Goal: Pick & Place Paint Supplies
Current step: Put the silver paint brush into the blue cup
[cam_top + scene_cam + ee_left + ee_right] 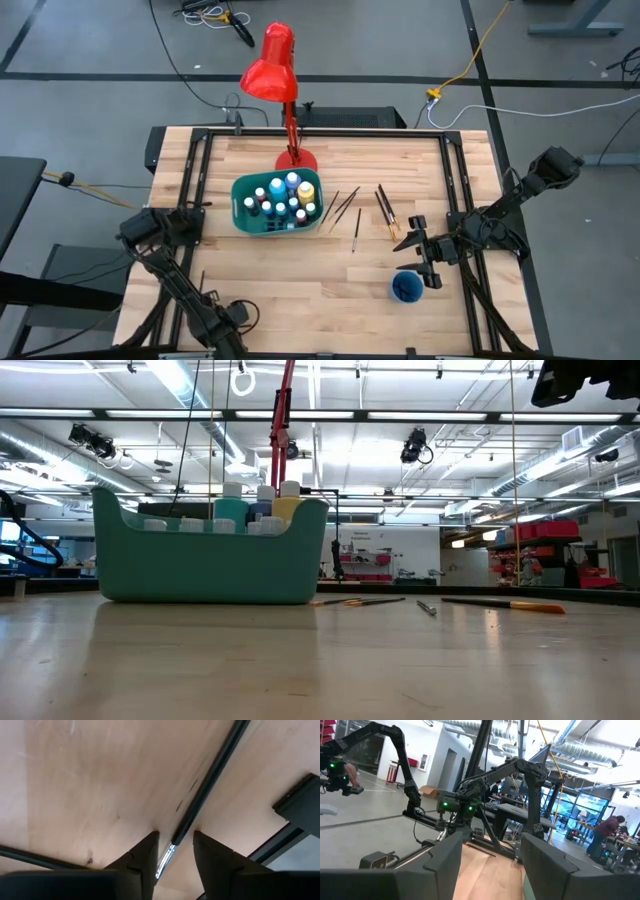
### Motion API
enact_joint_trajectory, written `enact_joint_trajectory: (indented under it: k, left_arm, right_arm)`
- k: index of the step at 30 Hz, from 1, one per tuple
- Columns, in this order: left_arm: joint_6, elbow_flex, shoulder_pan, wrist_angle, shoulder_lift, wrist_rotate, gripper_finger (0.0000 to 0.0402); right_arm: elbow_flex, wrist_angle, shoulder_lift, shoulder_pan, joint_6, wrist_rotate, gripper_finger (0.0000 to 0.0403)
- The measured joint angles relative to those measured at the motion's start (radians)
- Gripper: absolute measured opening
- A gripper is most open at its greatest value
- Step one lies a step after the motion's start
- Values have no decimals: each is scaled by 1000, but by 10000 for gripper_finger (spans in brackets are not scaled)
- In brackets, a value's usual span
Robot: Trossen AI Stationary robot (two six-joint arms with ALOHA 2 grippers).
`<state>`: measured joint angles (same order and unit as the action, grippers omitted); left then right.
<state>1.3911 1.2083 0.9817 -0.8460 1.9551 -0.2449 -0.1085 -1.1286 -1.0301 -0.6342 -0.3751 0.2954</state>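
The left end effector (172, 851), fingers spread, straddles a paintbrush (207, 780) whose handle runs straight ahead along the worktop (90, 785).

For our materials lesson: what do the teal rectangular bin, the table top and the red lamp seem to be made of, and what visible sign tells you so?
Teal rectangular bin: probably plastic; one even matte colour, rounded moulded corners.
Pale wooden table top: wood, apparently in joined strips; grain lines show, with a slight sheen in the low view.
Red desk lamp: glossy shade, possibly painted metal or plastic; the look leaves it open.
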Motion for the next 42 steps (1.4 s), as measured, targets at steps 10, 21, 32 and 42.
enact_joint_trajectory:
  k: [10, 21, 32, 42]
  left_arm:
    - [-5, -29, -41, 55, -1, 65, 28]
    - [-135, -28, -173, 94, 0, 99, 17]
    - [-414, 29, -356, 100, 9, 317, 23]
    - [-628, 57, -491, 145, 12, 412, 23]
  right_arm:
    - [0, 0, 0, 0, 0, 0, 208]
    - [0, 0, 0, 2, 0, 0, 208]
    - [-40, 90, -1, 79, 123, 2, 208]
    - [-219, 234, -143, 209, 158, 0, 208]
